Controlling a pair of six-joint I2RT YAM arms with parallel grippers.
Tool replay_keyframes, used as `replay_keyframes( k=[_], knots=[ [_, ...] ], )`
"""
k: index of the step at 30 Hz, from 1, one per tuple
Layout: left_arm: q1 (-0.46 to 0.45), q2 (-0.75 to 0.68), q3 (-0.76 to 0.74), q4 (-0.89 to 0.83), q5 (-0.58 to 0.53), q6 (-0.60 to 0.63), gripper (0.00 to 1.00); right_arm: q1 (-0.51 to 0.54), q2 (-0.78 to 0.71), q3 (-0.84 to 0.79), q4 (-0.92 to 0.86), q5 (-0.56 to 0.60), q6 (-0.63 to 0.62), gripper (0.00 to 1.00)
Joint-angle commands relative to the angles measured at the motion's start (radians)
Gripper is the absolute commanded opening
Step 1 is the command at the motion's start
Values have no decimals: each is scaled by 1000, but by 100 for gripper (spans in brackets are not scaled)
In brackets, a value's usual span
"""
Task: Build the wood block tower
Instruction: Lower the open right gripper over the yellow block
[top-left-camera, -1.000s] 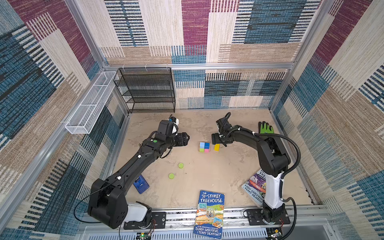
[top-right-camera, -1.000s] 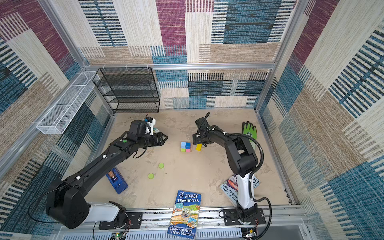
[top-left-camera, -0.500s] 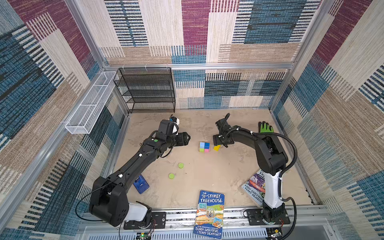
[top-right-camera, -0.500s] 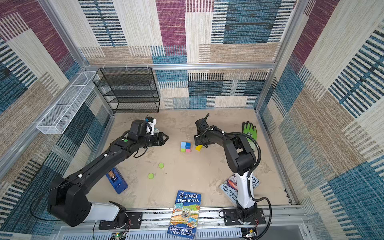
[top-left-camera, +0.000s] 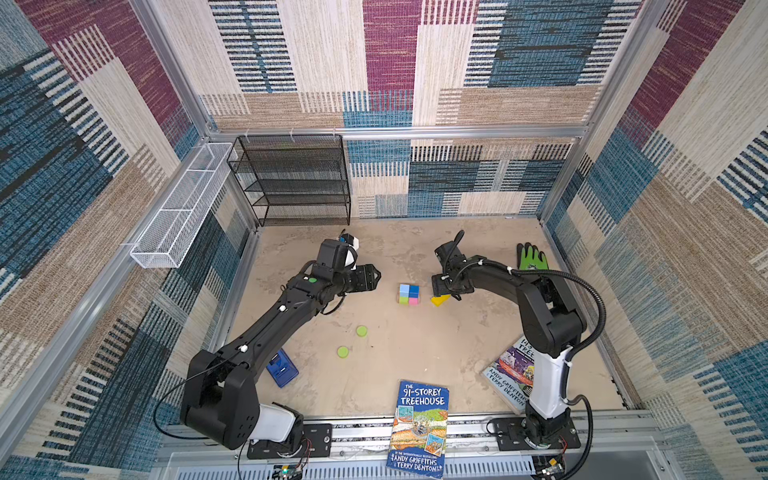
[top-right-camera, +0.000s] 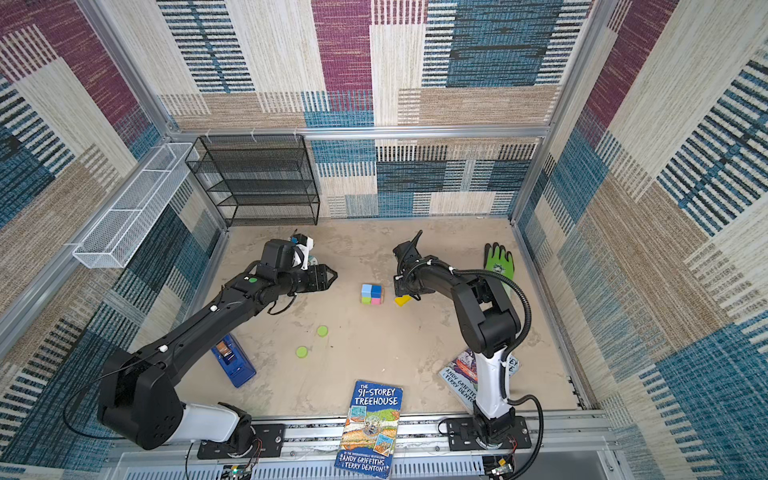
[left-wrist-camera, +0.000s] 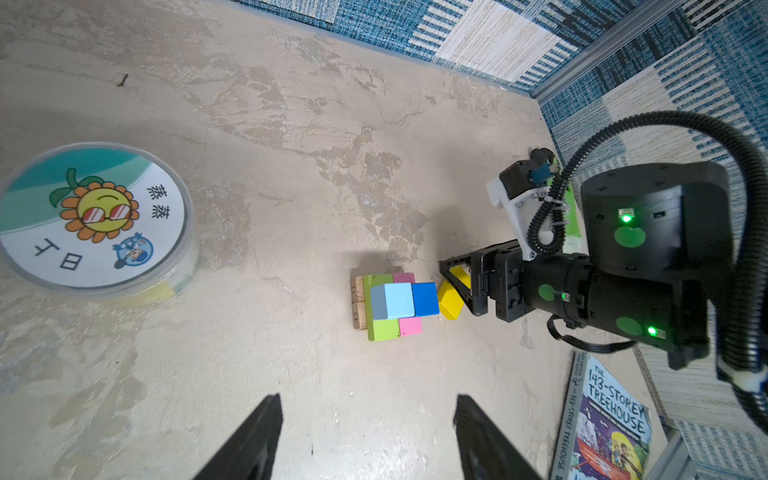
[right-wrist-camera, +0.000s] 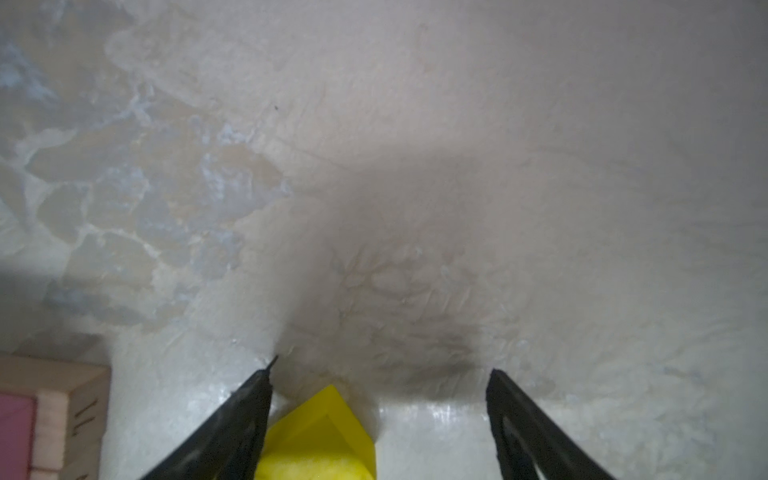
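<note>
Right jaws stand spread astride the yellow oblong (right-wrist-camera: 320, 440), which lies askew against one of them; better to square up to its long sides before pinching. Left jaws hang spread, holding nothing. Just beside the oblong, mid-tabletop, the tower (top-left-camera: 409, 294) stands three layers high. Farther off, the round tin (left-wrist-camera: 93, 218) is lidded, its contents hidden.

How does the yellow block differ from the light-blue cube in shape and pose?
The yellow block is oblong; the light-blue cube is cubic. The yellow block is tilted beside the tower, between the open jaws of the right gripper; the light-blue cube sits level atop the tower. Both are painted blocks.
</note>
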Motion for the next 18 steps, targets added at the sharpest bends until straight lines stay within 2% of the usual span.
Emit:
replay_keyframes(
  k=[1, 11, 18],
  knots=[
    [3, 5, -2, 36, 16, -5, 70, 1, -29, -20, -8, 19, 22, 82],
    [10, 26, -7, 55, 41, -13, 70, 10, -98, -98, -5, -10, 52, 76],
    [12, 37, -8, 62, 54, -17, 70, 13, -155, -90, -27, 5, 62, 76]
  ],
)
